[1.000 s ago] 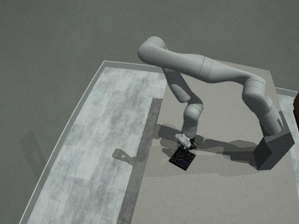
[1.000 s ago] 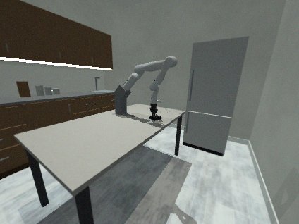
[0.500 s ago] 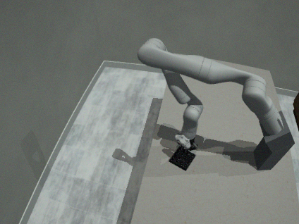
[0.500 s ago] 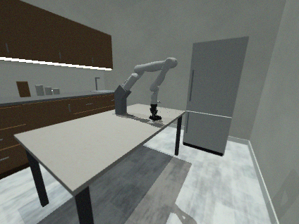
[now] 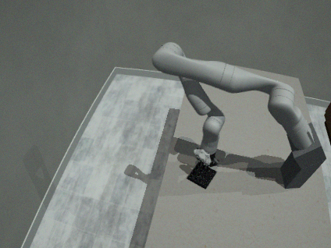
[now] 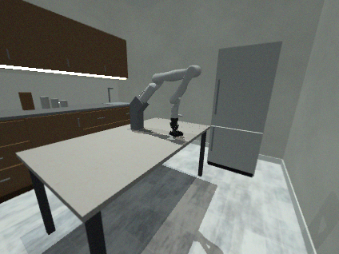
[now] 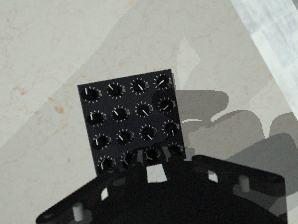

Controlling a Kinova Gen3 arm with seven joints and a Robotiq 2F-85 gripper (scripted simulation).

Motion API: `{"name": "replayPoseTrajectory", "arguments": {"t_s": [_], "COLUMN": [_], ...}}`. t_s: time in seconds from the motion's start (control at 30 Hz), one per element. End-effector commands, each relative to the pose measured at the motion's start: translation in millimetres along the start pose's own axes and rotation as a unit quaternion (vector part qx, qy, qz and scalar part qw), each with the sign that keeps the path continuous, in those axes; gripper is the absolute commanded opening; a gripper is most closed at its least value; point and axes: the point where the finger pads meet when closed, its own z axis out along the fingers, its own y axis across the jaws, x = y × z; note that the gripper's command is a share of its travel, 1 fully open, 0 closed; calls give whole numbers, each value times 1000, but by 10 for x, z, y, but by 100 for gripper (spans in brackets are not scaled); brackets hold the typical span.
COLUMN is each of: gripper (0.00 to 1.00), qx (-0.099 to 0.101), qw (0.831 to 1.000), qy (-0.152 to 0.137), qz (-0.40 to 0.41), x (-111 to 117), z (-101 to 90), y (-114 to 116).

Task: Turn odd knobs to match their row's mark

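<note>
- At the left of the wrist view, the knob box (image 5: 198,178) (image 6: 178,135) (image 7: 108,128) lies on the pale table (image 5: 234,214) (image 6: 92,160) (image 7: 40,60); its near edge runs out of sight behind the gripper, and its feet cannot be made out.
- The left column of knobs shows in full, from the far-corner knob (image 7: 90,93) to the near-corner knob (image 7: 106,164), whose rim comes close to the gripper's dark outline. White lines show on the caps, but the printed names are too small to read.
- Next to it in the nearest row, the second knob (image 7: 128,159) is partly covered and its line is hard to read.
- The gripper (image 5: 213,159) (image 6: 174,131) (image 7: 152,156) reaches over the third knob (image 7: 151,155) of that row, its fingers set narrow. I cannot tell whether they grip this knob or merely stand around it; contact is hidden too.
- At the right, the nearest row's last knob (image 7: 175,151) is dim and partly covered, while the column's far-corner knob (image 7: 161,82) shows a diagonal line.
- Right of the box, the gripper's and arm's shadows overlap on the table, but the box's edge stays clear.
- In the top view, the box sits just beside the gripper, well apart from the grey pedestal (image 5: 293,179) (image 6: 137,123) at right; its knobs are only specks. In the exterior view the box merges with the black fingers.
</note>
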Motion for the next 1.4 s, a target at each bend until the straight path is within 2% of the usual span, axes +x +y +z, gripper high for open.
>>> {"name": "replayPoseTrajectory", "arguments": {"t_s": [0.0,0.67,0.7,1.37], "gripper": [19,19,8,8], "qx": [1,1,1,1], "qw": [1000,1000,1000,1000], "qy": [0,0,0,0], "qz": [0,0,0,0], "x": [0,0,0,0], "z": [5,5,5,5], "y": [-8,-8,-8,-8]}}
